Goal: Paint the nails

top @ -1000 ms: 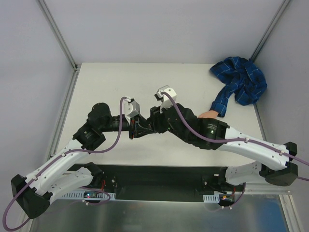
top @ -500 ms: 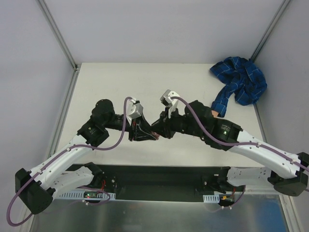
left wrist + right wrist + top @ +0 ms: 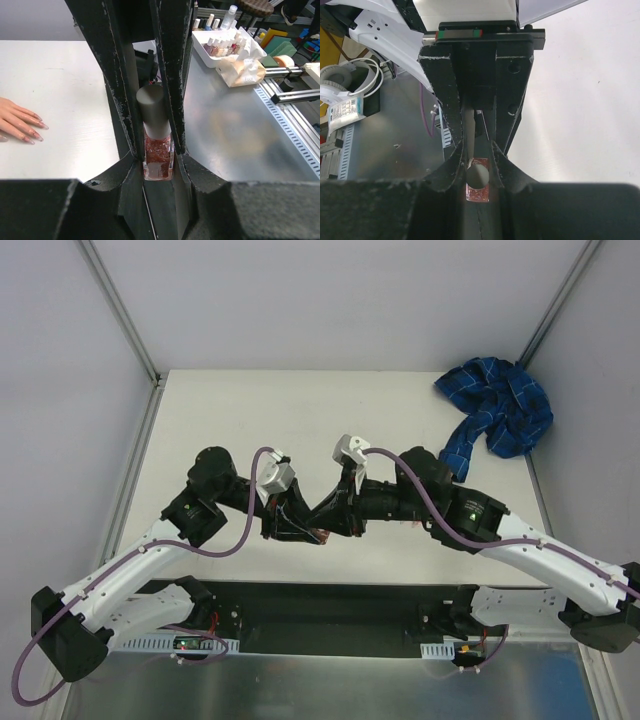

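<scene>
A small bottle of red glitter nail polish (image 3: 158,155) with a grey cap (image 3: 150,112) is held above the table's near middle. My left gripper (image 3: 297,528) is shut on its glass body. My right gripper (image 3: 327,523) meets it from the other side, and the cap (image 3: 479,176) shows end-on between its fingertips. The flesh-coloured fake hand (image 3: 17,117) lies flat on the white table, its pinkish nails (image 3: 43,126) pointing toward the grippers. In the top view my right arm hides the hand; only its blue plaid sleeve (image 3: 497,415) shows at the back right.
A white tray of several polish bottles (image 3: 225,45) stands on the metal bench beyond the table's near edge, beside a rail (image 3: 295,117). Headphones (image 3: 340,80) lie off the table. Grey frame posts (image 3: 120,315) flank the table.
Both grippers, joined at the bottle, have moved toward the near edge. My right arm's elbow has swung over the fake hand, hiding it in the top view.
</scene>
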You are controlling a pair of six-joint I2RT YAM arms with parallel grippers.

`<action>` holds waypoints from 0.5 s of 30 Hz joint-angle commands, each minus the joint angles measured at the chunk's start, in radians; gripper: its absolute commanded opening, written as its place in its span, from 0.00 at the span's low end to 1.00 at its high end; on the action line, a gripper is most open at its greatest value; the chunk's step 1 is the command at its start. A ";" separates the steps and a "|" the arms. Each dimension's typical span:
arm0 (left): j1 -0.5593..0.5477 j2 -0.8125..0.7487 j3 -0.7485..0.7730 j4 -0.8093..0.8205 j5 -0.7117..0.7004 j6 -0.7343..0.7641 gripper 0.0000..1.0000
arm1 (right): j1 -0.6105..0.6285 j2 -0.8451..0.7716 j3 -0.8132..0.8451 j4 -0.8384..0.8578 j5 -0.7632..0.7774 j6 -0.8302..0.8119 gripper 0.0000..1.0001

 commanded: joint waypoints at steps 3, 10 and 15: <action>-0.015 -0.029 0.010 0.053 0.046 0.032 0.00 | -0.009 0.000 0.024 -0.024 0.091 0.005 0.19; -0.015 -0.070 0.021 -0.094 -0.208 0.158 0.00 | 0.075 0.026 0.127 -0.134 0.464 0.112 0.67; -0.015 -0.101 0.021 -0.139 -0.334 0.203 0.00 | 0.124 0.045 0.209 -0.251 0.677 0.188 0.71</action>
